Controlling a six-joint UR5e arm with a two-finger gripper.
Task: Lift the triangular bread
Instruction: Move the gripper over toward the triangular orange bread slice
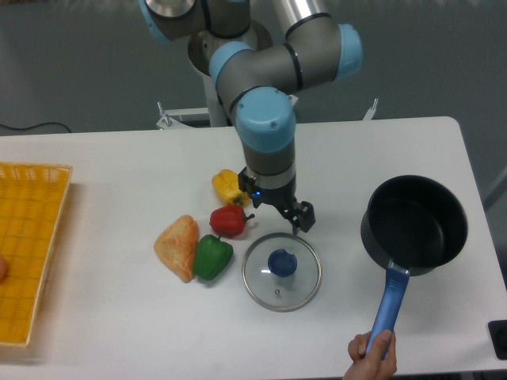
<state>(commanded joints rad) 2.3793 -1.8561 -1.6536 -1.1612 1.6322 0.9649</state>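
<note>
Camera view: my gripper (299, 218) hangs mid-tabletop, well apart from the triangular bread (178, 247); finger spread, I cannot tell.

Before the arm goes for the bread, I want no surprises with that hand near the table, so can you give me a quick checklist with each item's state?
1. Triangular bread in view and uncovered: ok.
2. Bread free of neighbours: not ok, the green pepper sits against its right edge.
3. Pincer empty: ok, nothing shows between its fingers; open or shut: cannot tell.
4. Pincer over the bread: not ok, it hangs above the glass lid, right of the peppers.
5. Person's hand away from the path: ok, it holds the pot handle at the table's front right.
</note>
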